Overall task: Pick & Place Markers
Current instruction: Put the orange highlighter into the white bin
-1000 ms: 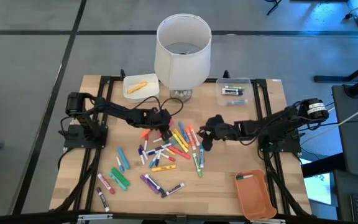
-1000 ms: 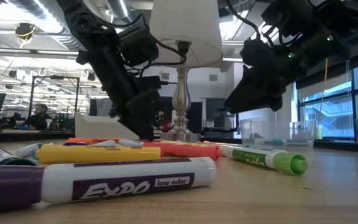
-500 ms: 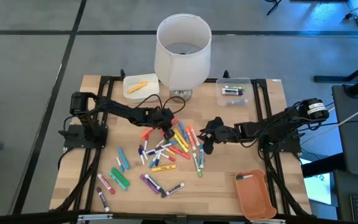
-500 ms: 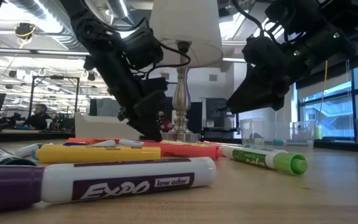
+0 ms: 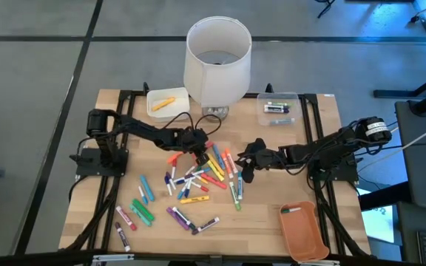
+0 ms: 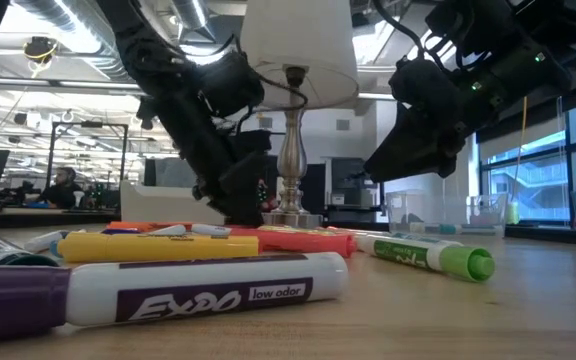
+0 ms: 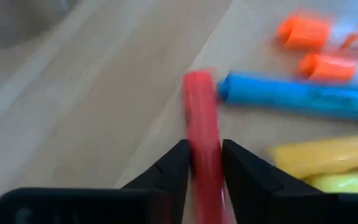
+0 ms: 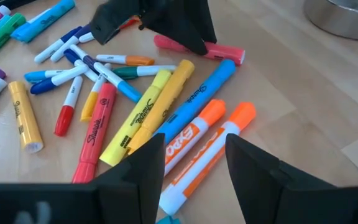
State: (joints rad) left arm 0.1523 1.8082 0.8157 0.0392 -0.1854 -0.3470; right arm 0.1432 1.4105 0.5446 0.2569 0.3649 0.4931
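Note:
Several markers in many colours lie scattered on the wooden table. My left gripper is down at the far edge of the pile, shut on a red marker that runs out ahead between its fingers. In the right wrist view that red marker lies flat on the table under my left gripper. My right gripper hovers open above the right side of the pile, over two orange markers, with nothing between its fingers. My left gripper pinches the red marker's barrel between its two fingers, one on each long side. The fingers slant down from the table's left. The marker's free end points away ahead of them, and the marker lies on the table.
A lamp with a white shade stands at the far middle. Beside it are a white tray holding an orange marker and a clear box with markers. An orange tray with one green marker sits near right.
My left gripper has sunk a little and moved toward the table's right, down onto the far edge of the marker pile. My right gripper has kept its place.

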